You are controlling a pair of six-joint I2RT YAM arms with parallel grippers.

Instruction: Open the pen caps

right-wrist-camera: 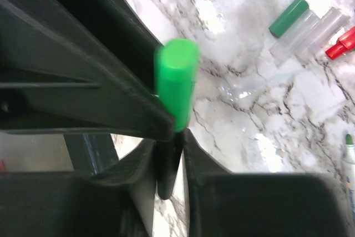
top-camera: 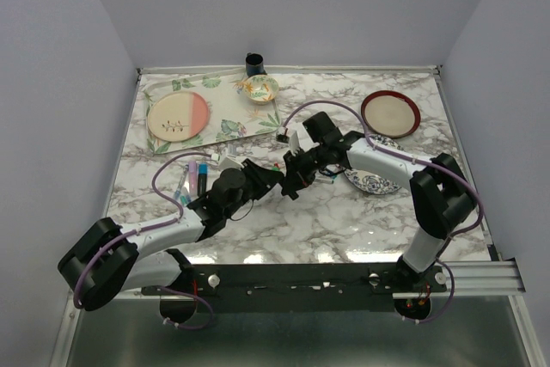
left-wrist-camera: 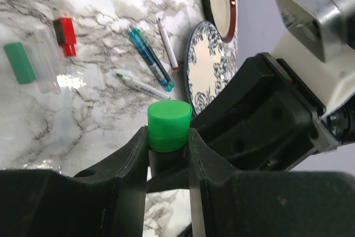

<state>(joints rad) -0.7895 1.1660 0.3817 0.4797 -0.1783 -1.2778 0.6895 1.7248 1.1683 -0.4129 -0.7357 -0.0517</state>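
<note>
Your left gripper (left-wrist-camera: 168, 142) clamps the base of the green cap (left-wrist-camera: 169, 123), held above mid-table. Your right gripper (right-wrist-camera: 169, 148) flanks the black highlighter (right-wrist-camera: 168, 165) body, but you cannot tell whether it pinches. This cap is not yet off. The left wrist shows a seemingly loose red cap (left-wrist-camera: 65, 36), and capped pens (top-camera: 203, 180) waiting.

Your two arms meet mid-table.
Your left gripper (top-camera: 277, 180) and right gripper (top-camera: 297, 174) sit tip to tip over the marble table (top-camera: 344, 221); capped pens (top-camera: 196, 176) lie left; the patterned plate (top-camera: 369, 181) right; a red bowl (top-camera: 390, 113) behind.
</note>
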